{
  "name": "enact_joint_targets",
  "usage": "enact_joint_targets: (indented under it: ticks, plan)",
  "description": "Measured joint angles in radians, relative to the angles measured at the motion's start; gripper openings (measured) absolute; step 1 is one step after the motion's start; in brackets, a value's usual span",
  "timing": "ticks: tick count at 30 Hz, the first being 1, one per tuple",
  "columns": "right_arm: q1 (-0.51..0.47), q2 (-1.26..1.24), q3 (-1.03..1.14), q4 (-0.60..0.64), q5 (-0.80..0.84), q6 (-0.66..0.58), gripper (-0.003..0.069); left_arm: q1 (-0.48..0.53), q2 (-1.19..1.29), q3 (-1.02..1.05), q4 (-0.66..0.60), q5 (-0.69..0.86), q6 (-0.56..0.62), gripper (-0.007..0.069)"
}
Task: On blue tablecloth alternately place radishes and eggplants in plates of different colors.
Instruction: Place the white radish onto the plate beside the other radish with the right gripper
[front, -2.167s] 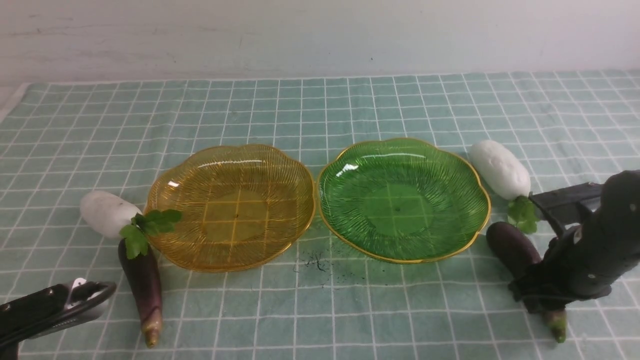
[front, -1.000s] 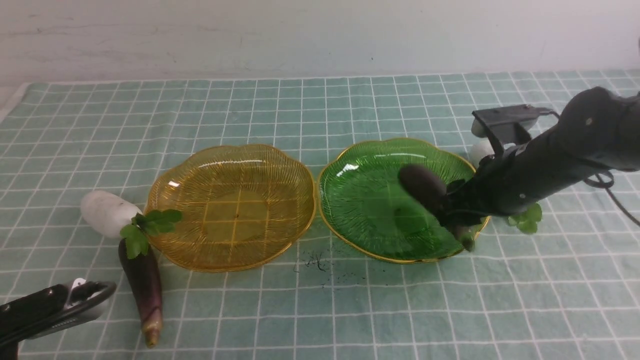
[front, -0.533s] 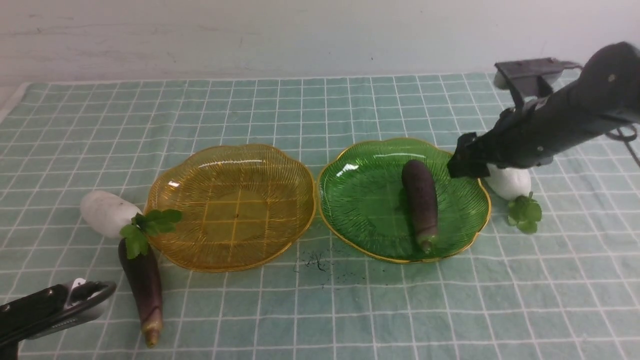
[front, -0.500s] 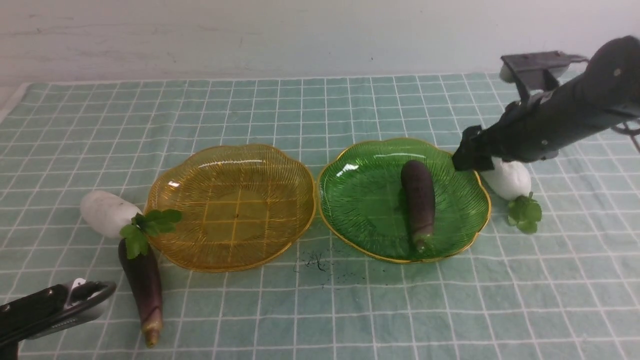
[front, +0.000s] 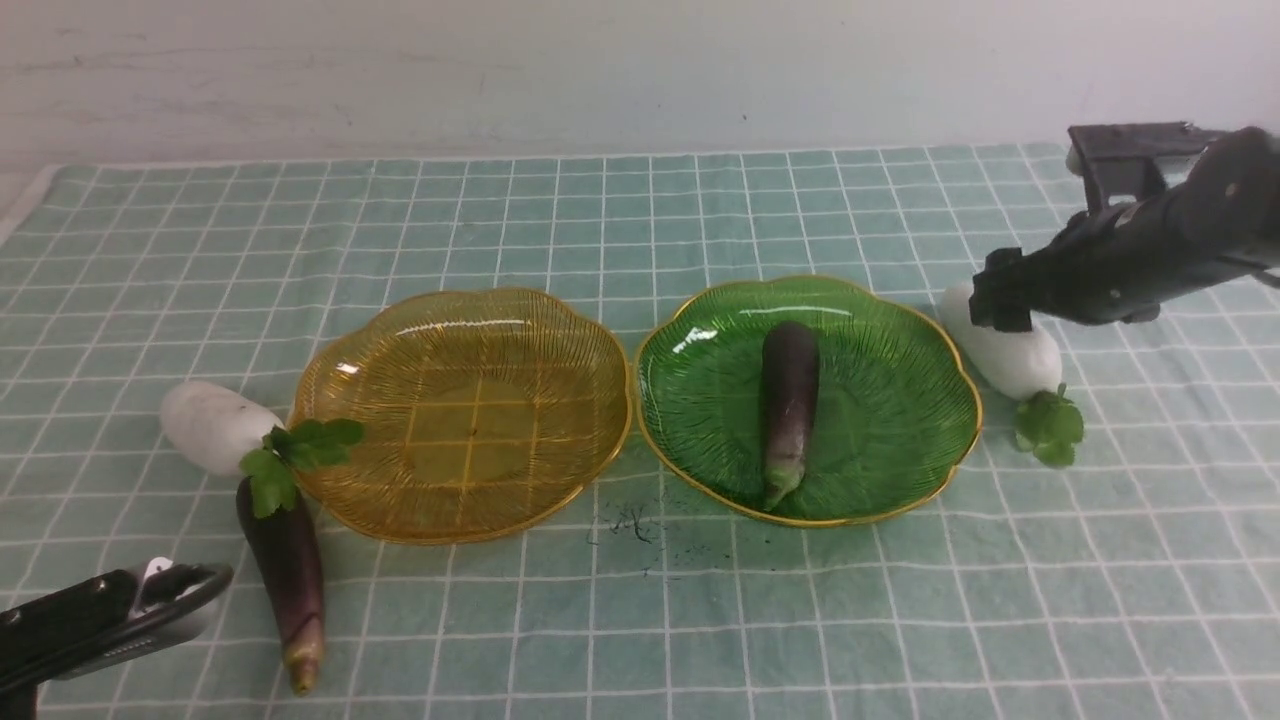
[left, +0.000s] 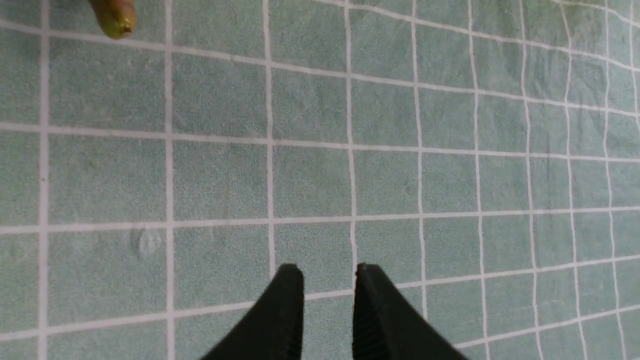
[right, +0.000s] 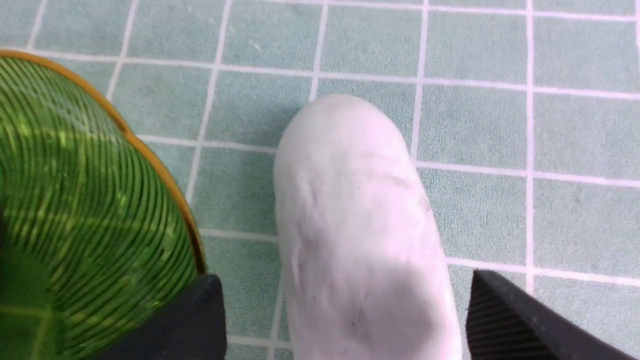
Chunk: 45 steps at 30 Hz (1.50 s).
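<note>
On the blue tablecloth (front: 640, 220) stand an amber plate (front: 340, 400) and a green plate (front: 900, 400), side by side. One dark purple eggplant (front: 790, 410) lies in the green plate. My right gripper (front: 998, 300) hovers open just above the right radish (front: 1005, 350); in the right wrist view its fingers (right: 500, 310) straddle that radish (right: 360, 225) beside the green plate's rim (right: 165, 185). The left radish (front: 215, 425) and second eggplant (front: 285, 570) lie left of the amber plate. My left gripper (front: 185, 590) rests at the near left, narrowly open and empty (left: 327, 277).
Small dark specks (front: 630, 525) dot the cloth in front of the gap between the plates. A pale wall runs behind the table's far edge. The eggplant's stem tip (left: 112, 15) shows in the left wrist view, away from the fingers.
My right gripper let the eggplant go into the green plate, where it rolled toward the middle. The arm then drew back right, over the right radish. The left arm stayed still.
</note>
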Motion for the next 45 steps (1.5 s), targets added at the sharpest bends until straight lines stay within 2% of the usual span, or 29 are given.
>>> enact_joint_targets:
  ticks: [14, 17, 19, 21, 27, 30, 34, 38, 40, 45]
  plan:
    - [0.0, 0.065, 0.0, -0.008, -0.019, 0.0, 0.0582, 0.0, 0.0, 0.0, 0.0, 0.0, 0.0, 0.0133]
    - [0.0, 0.065, 0.0, -0.015, -0.018, 0.0, 0.0554, 0.0, 0.0, 0.0, 0.0, 0.0, 0.0, 0.0133]
    - [0.0, 0.065, 0.0, -0.019, -0.004, 0.0, 0.0475, 0.0, 0.0, 0.0, 0.0, 0.001, 0.0, 0.0133]
    - [0.0, 0.065, 0.0, -0.02, 0.002, 0.0, 0.0459, 0.0, 0.0, 0.0, 0.0, 0.002, 0.0, 0.0133]
    - [-0.003, 0.016, 0.001, -0.094, 0.065, 0.031, 0.0459, 0.0, 0.0, 0.0, 0.0, 0.029, 0.0, 0.0133]
    - [-0.003, -0.09, 0.001, -0.18, 0.07, 0.078, 0.0459, 0.0, 0.0, 0.0, 0.0, 0.045, 0.0, 0.0133]
    - [-0.003, -0.2, 0.001, -0.203, 0.077, 0.121, 0.0459, 0.0, 0.0, 0.0, 0.0, 0.045, 0.0, 0.0133]
    - [0.044, -0.329, 0.001, -0.102, 0.114, 0.171, 0.0459, 0.0, 0.0, 0.0, 0.0, 0.041, 0.0, 0.0133]
    - [0.132, -0.348, 0.0, 0.001, 0.134, 0.142, 0.0459, 0.0, 0.0, 0.0, 0.0, 0.034, 0.0, 0.0133]
    - [0.355, -0.298, 0.0, 0.12, 0.142, -0.007, 0.0459, 0.0, 0.0, 0.0, 0.0, 0.022, 0.0, 0.0133]
